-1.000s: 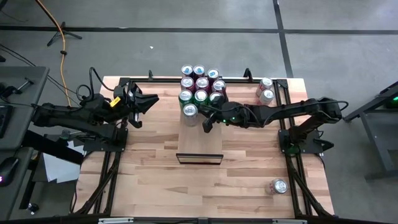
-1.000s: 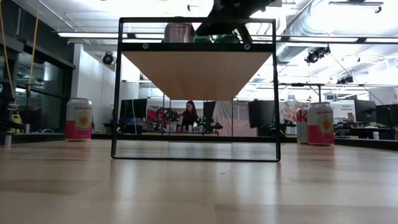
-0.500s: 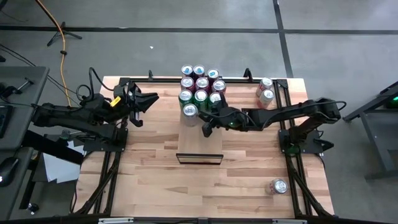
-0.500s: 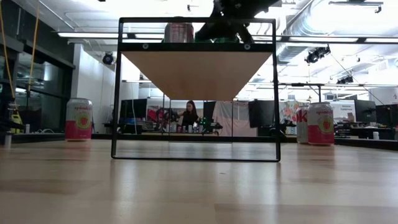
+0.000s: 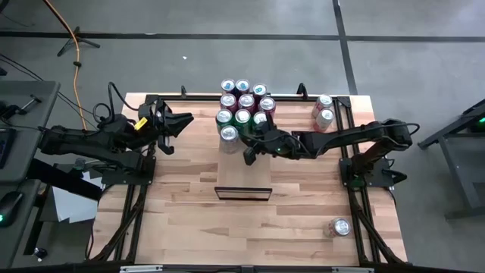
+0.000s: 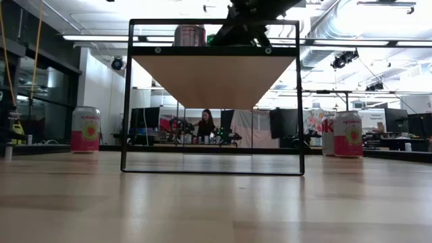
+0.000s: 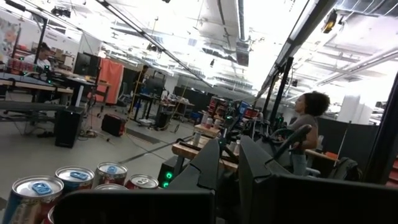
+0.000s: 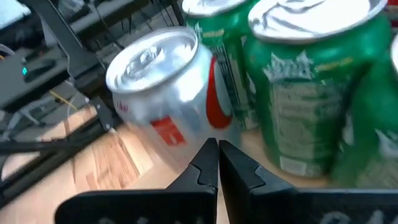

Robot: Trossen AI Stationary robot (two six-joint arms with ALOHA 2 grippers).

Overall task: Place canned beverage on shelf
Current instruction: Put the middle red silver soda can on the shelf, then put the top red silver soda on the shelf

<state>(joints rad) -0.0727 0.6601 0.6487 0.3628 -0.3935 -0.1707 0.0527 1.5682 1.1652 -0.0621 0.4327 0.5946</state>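
Right gripper (image 5: 248,154), closed and empty, sits beside ten shelf (image 5: 244,173) cans (image 5: 228,134).

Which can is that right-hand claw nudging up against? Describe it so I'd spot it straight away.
Find the pale wooden shelf in the middle of the table, with a cluster of cans at its far end. The silver can stands at the cluster's near left corner, just beside the right gripper. Its neighbours are green or maroon; only this one is silver with red markings.

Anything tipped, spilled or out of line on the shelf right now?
The silver-and-red can at the front of the cluster on the shelf leans in the right wrist view, beside the shut right gripper. No spill shows.
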